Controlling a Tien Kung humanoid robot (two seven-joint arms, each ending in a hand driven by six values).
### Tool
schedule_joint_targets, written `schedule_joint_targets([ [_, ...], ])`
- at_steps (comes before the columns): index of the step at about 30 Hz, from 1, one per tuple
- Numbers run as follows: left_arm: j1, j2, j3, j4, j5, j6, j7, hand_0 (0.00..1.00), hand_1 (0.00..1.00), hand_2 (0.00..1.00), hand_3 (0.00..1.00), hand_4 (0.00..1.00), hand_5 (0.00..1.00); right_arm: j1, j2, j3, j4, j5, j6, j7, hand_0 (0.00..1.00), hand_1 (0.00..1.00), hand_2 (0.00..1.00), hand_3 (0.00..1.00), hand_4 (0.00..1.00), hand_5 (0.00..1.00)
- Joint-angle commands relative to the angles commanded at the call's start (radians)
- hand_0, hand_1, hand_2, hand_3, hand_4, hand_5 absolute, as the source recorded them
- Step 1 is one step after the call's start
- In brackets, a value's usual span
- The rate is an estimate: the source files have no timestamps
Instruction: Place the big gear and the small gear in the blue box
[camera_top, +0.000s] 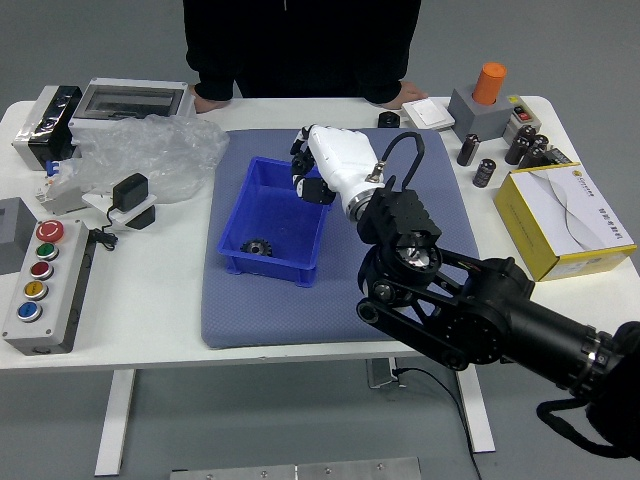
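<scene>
gear (256, 247) lies in the blue box (278, 269), near-left corner; judged rigid, fairly light, best gripped by opposite teeth. right hand (342, 162) is over the box's far-right corner; grip state and load cannot be determined.

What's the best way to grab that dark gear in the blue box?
Probably from straight above, pinching opposite sides of the gear by its toothed edge: it seems to lie flat, and the walls of the blue box would hinder a sideways reach.
</scene>
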Motion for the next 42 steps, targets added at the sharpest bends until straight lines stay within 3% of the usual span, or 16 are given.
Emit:
schedule_joint_targets([
  [5,-0.001,-0.002,-0.001,0.000,0.003,-0.001,0.001,0.810,0.785,0.795,0.749,0.594,0.250,-0.010,0.021,-0.012,-0.006,0.011,-0.014,0.000,0.653,0.490,0.525,0.603,0.551,0.002],
  [6,-0.001,-0.002,-0.001,0.000,0.003,-0.001,0.001,0.810,0.785,0.795,0.749,0.594,0.250,-0.012,0.023,-0.013,-0.007,0.016,-0.016,0.000,0.699,0.524,0.596,0.663,0.570,0.112],
  [11,-0.002,-0.003,-0.002,0.000,0.005,-0.002,0.002,0.810,0.785,0.795,0.749,0.594,0.250,-0.017,0.025,-0.013,-0.016,0.050,-0.020,0.000,0.699,0.524,0.596,0.663,0.570,0.112],
  [12,-0.003,-0.003,-0.003,0.000,0.006,-0.002,0.002,0.810,0.784,0.795,0.749,0.594,0.250,-0.018,0.025,-0.013,-0.019,0.058,-0.019,0.000,0.669,0.584,0.730,0.855,0.741,0.223],
  [17,-0.005,-0.004,-0.004,0.000,0.008,-0.003,0.002,0.810,0.784,0.795,0.749,0.594,0.250,-0.018,0.025,-0.011,-0.029,0.094,-0.007,0.000,0.669,0.584,0.730,0.855,0.741,0.223],
  [18,-0.005,-0.004,-0.004,0.000,0.008,-0.003,0.002,0.810,0.785,0.795,0.749,0.594,0.250,-0.018,0.025,-0.011,-0.031,0.100,-0.005,0.000,0.728,0.651,0.803,0.962,0.861,0.351],
  [26,-0.006,-0.005,-0.004,0.000,0.009,-0.003,0.003,0.809,0.785,0.795,0.749,0.594,0.250,-0.016,0.025,-0.007,-0.034,0.126,0.008,0.000,0.739,0.669,0.828,0.974,0.882,0.380],
  [35,-0.006,-0.003,0.000,0.000,0.004,-0.001,0.002,0.810,0.785,0.795,0.749,0.594,0.250,-0.025,-0.011,0.058,-0.017,0.156,-0.031,0.009,0.759,0.687,0.834,0.968,0.890,0.406],
  [36,-0.006,-0.003,0.001,0.000,0.003,0.000,0.001,0.810,0.785,0.795,0.749,0.594,0.250,-0.027,-0.017,0.067,-0.016,0.162,-0.037,0.014,0.790,0.730,0.851,0.933,0.817,0.412],
  [41,-0.008,-0.001,0.002,0.000,0.002,0.000,-0.002,0.810,0.785,0.795,0.749,0.594,0.250,-0.045,-0.053,0.115,-0.014,0.216,-0.082,0.067,0.790,0.730,0.851,0.933,0.817,0.412],
  [42,-0.008,-0.001,0.002,0.000,0.001,0.000,-0.002,0.810,0.784,0.795,0.749,0.594,0.250,-0.048,-0.059,0.122,-0.014,0.226,-0.089,0.077,0.813,0.760,0.862,0.910,0.765,0.432],
])
